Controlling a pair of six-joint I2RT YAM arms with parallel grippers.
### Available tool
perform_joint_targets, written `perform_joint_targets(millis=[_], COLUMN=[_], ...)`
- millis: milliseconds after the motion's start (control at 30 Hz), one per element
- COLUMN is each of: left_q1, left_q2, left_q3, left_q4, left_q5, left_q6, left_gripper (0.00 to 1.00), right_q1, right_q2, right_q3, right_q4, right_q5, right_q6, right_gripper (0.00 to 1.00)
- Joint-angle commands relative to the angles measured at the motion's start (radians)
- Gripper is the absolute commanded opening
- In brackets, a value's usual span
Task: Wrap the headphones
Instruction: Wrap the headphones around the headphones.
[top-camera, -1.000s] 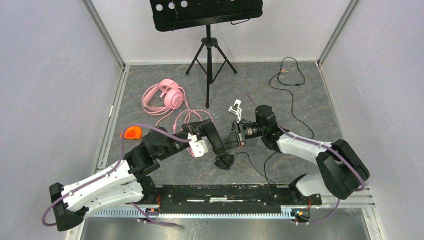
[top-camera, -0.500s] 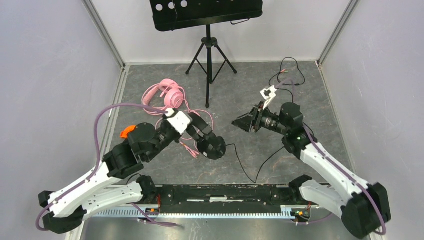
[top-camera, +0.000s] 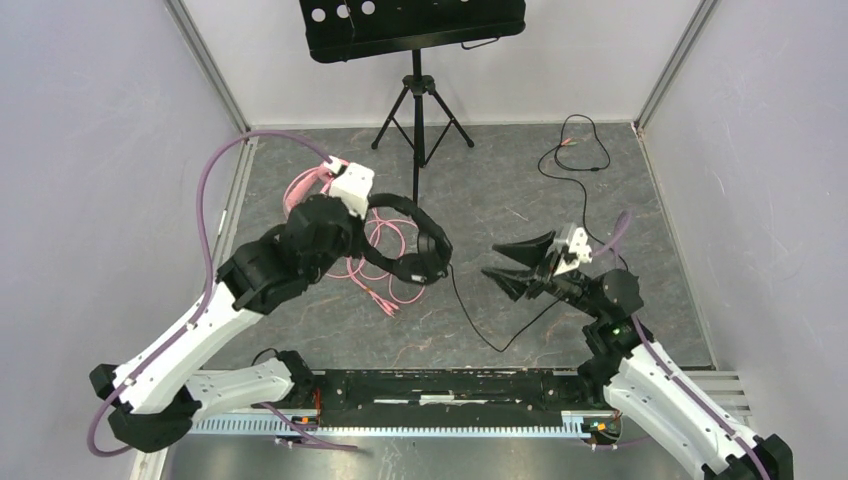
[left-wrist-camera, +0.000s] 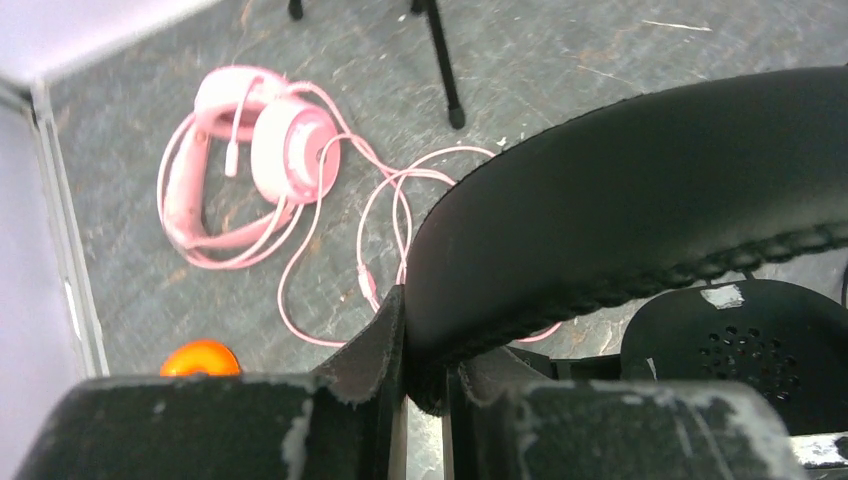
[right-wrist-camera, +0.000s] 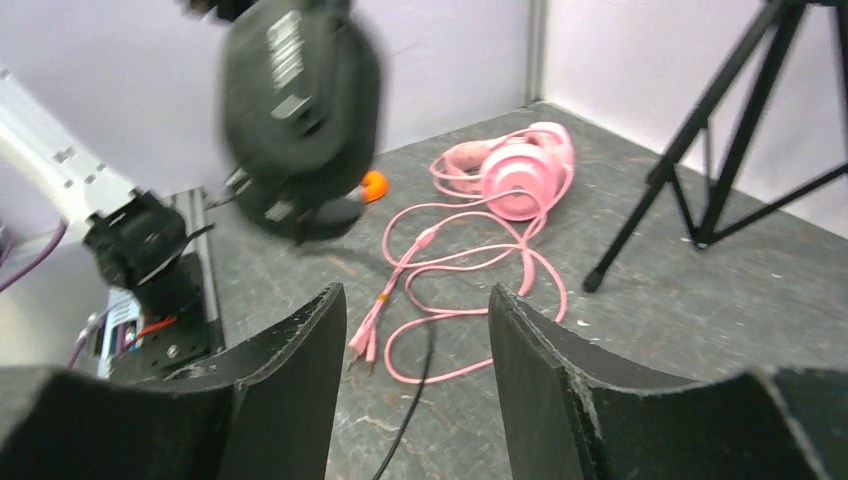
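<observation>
My left gripper (left-wrist-camera: 425, 340) is shut on the padded headband of the black headphones (left-wrist-camera: 640, 200) and holds them off the floor. In the top view they (top-camera: 415, 245) hang beside the left wrist, with one cup (right-wrist-camera: 300, 110) blurred in the right wrist view. Their thin black cable (top-camera: 480, 325) trails over the floor past my right gripper (top-camera: 510, 262). That gripper (right-wrist-camera: 415, 320) is open with nothing between its fingers. The pink headphones (left-wrist-camera: 270, 150) lie on the floor at the back left (right-wrist-camera: 515, 170). Their pink cable (top-camera: 385, 262) loops in front of them, partly hidden by the left arm.
A black music stand (top-camera: 415, 25) on a tripod (top-camera: 420, 110) stands at the back centre. The black cable's far end (top-camera: 585, 150) lies coiled at the back right. A small orange object (left-wrist-camera: 200, 358) sits on the floor at the left. Grey walls enclose three sides.
The left arm has carried the black headphones back and left. The right gripper has opened wider and pulled away to the right.
</observation>
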Motion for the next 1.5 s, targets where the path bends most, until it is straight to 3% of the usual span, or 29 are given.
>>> perform_joint_targets(millis=[0,133,300,467,800,1000,1333,1467], left_q1=[0.157,0.315,0.346,0.346,0.346,0.345,0.346,0.344], left_q2=[0.052,0.093,0.089,0.074,0.041,0.027,-0.024,-0.060], left_q3=[0.096,0.116,0.110,0.101,0.077,0.069,0.015,-0.026], left_q4=[-0.055,-0.061,-0.017,-0.014,0.021,0.036,0.096,0.140], left_q5=[0.152,0.366,0.598,0.604,0.679,0.719,0.922,1.045], left_q6=[-0.189,-0.252,-0.298,-0.305,-0.320,-0.327,-0.345,-0.376], left_gripper=[0.02,0.02,0.02,0.02,0.02,0.02,0.02,0.02], right_q1=[0.080,0.127,0.189,0.220,0.307,0.351,0.355,0.352], right_q2=[-0.048,-0.019,0.030,0.101,0.249,0.336,0.274,0.241], right_q3=[-0.097,-0.092,-0.137,-0.176,-0.310,-0.383,-0.441,-0.378], right_q4=[0.175,0.077,0.049,0.085,0.335,0.466,0.513,0.404], right_q5=[-0.012,-0.008,0.075,0.088,0.185,0.196,0.297,0.415], right_q6=[-0.088,-0.182,-0.249,-0.258,-0.172,-0.129,-0.178,-0.277], right_gripper=[0.60,0.62,0.63,0.66,0.63,0.50,0.00,0.00])
